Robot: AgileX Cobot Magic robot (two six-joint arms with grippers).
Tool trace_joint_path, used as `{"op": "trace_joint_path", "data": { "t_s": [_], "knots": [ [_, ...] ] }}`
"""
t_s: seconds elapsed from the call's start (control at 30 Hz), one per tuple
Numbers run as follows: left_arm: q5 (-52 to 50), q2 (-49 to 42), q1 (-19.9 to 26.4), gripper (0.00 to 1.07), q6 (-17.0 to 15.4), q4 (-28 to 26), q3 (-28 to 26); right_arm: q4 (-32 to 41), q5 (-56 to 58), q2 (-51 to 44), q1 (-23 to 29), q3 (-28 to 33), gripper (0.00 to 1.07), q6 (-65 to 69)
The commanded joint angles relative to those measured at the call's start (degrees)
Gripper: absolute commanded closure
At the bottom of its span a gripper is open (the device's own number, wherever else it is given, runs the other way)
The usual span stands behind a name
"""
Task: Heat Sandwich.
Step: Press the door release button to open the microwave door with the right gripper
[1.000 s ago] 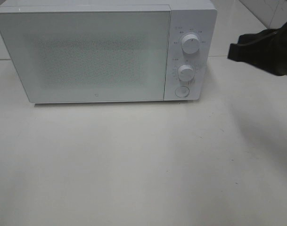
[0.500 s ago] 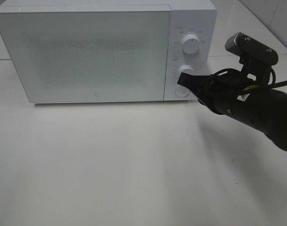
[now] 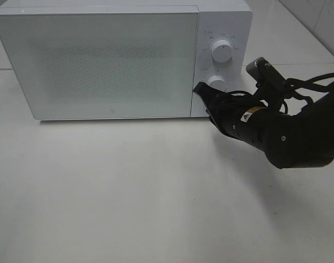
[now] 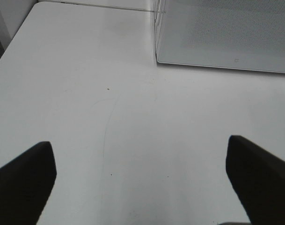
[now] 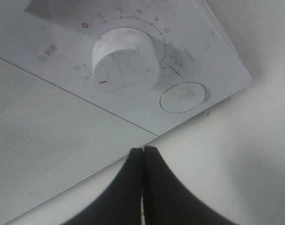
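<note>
The sandwich is out of view. A white microwave (image 3: 112, 60) stands at the back of the table with its door closed. My right gripper (image 3: 201, 89) is shut with nothing in it. Its tip sits in front of the seam between the door and the control panel, level with the lower knob (image 3: 216, 83). In the right wrist view the shut fingertips (image 5: 143, 152) point at the panel's lower edge, just short of the lower knob (image 5: 126, 58) and the round button (image 5: 183, 97). My left gripper (image 4: 138, 143) hangs open over bare table, away from the microwave (image 4: 226, 33).
The upper knob (image 3: 221, 51) sits above the lower one on the panel. White tabletop (image 3: 128, 192) stretches in front of the microwave. A table edge (image 4: 13, 42) shows in the left wrist view.
My right arm has swung in from the right edge of the view to the microwave's control panel, its shut tip moving left past the lower knob. The left gripper has not moved.
</note>
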Motion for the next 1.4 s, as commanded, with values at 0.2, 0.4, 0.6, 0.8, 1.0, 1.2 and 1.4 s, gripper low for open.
{"op": "trace_joint_path", "data": {
  "t_s": [0.2, 0.4, 0.6, 0.8, 1.0, 1.2, 1.4],
  "knots": [
    [-0.5, -0.9, 0.0, 0.16, -0.5, -0.6, 0.0, -0.8, 1.0, 6.5, -2.1, -6.5, 1.07, 5.2],
    [-0.5, -0.9, 0.0, 0.16, -0.5, -0.6, 0.0, -0.9, 2.8, 8.2, -5.0, -9.0, 1.07, 6.5],
    [-0.5, -0.9, 0.0, 0.16, -0.5, -0.6, 0.0, -2.2, 2.8, 9.6, -6.0, -10.8, 1.07, 6.5],
    [-0.5, -0.9, 0.0, 0.16, -0.5, -0.6, 0.0, -1.9, 2.5, 12.4, -6.0, -13.3, 1.07, 6.5],
    [-0.5, -0.9, 0.0, 0.16, -0.5, -0.6, 0.0, 0.9, 0.7, 13.2, -6.0, -14.5, 1.07, 6.5],
    [-0.5, -0.9, 0.0, 0.16, -0.5, -0.6, 0.0, 1.3, -4.3, 13.4, -6.9, -14.5, 1.07, 6.5],
    [-0.5, -0.9, 0.0, 0.16, -0.5, -0.6, 0.0, 1.1, -11.1, 13.3, -7.3, -14.5, 1.07, 7.4]
  ]
}}
